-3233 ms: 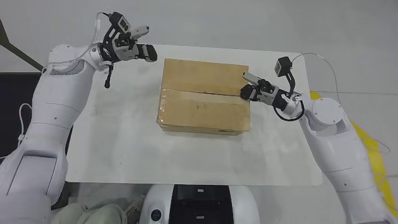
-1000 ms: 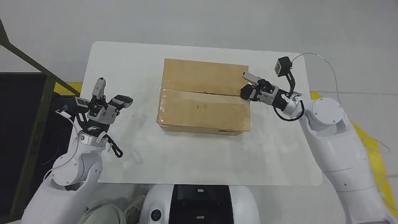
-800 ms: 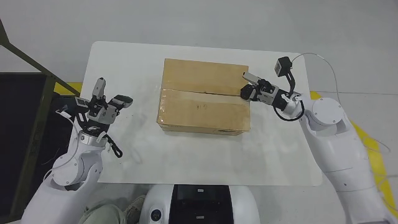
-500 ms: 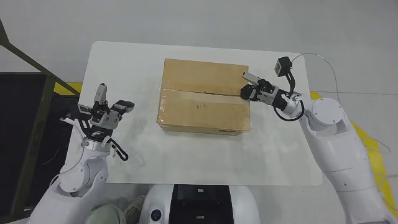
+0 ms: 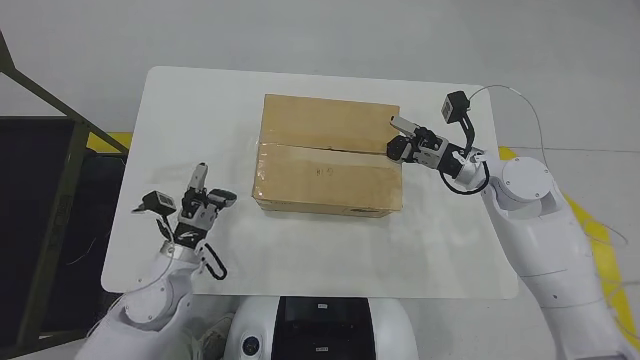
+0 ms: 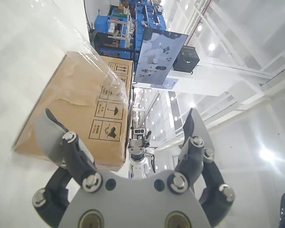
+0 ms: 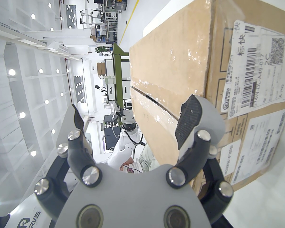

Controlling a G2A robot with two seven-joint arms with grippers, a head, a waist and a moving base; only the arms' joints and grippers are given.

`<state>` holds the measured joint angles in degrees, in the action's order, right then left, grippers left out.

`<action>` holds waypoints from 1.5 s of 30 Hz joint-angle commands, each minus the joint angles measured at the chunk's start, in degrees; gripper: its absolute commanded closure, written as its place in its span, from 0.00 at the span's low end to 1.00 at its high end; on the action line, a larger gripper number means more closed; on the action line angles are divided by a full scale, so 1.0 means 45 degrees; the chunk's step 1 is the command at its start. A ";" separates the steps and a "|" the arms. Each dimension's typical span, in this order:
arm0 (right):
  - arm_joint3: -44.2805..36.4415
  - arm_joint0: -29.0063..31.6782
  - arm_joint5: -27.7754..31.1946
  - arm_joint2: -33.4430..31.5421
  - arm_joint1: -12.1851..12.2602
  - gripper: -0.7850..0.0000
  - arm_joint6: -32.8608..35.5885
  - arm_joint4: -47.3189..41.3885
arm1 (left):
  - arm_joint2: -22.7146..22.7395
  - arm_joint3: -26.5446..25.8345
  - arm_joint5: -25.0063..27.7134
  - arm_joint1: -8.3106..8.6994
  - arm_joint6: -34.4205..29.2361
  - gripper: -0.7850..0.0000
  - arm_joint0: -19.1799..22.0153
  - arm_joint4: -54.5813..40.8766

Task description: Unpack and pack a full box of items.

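The brown rectangular cardboard box (image 5: 328, 155) (image 6: 85, 110) (image 7: 171, 67) lies flat in the middle of your white, round-cornered desk (image 5: 200, 110). Its top flaps are shut, and they meet in one seam that runs the length of the box.

Your right arm comes in from the desk's right side with the forearm low and angled toward the box. The right pincer (image 5: 396, 136) (image 7: 133, 106) sits at the box's right end, level with the seam. Its jaws stand apart. In the right wrist view one ribbed black pad (image 7: 187, 119) sits just beside the upper edge of the labelled end face, and the other finger stands out over the box top. You cannot tell from these views whether the pad touches the cardboard.

Your left arm rises from below the desk's near-left edge with the wrist bent upward. The left pincer (image 5: 211, 186) (image 6: 118, 119) is over the desk near the box's near-left corner and apart from it. Its jaws are spread wide and hold nothing. The left wrist view looks across the desk at the box's left end face with its printed handling symbols.

The widest stretches of desk surface lie left of the box and in front of it. Behind the box, the strip between it and the desk's far edge is narrower. The right strip holds the right pincer.
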<state>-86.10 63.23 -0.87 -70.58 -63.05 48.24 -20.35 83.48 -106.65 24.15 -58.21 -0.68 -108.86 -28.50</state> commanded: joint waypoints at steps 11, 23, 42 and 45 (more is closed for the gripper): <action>0.0000 0.0000 0.0000 0.0000 0.0000 0.00 0.0000 0.0000 | -0.1706 0.1917 -0.0136 -0.0608 0.1568 0.00 0.2835 0.0412; 0.0000 0.0000 0.0000 0.0000 0.0000 0.00 0.0000 0.0000 | -0.1993 0.2412 0.0552 -0.1045 0.2127 0.00 0.3875 -0.0113; 0.0000 0.0000 0.0000 0.0000 0.0000 0.00 0.0000 0.0000 | -0.2261 0.2208 0.2041 -0.1647 0.2602 0.00 0.4753 0.0578; 0.0000 0.0000 0.0000 0.0000 0.0000 0.00 0.0000 0.0000 | -0.2351 0.2042 0.2167 -0.1727 0.2502 0.00 0.4754 0.0727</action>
<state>-86.10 63.23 -0.87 -70.58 -63.05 48.24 -20.35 73.06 -97.19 33.82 -65.86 10.70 -87.47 -25.42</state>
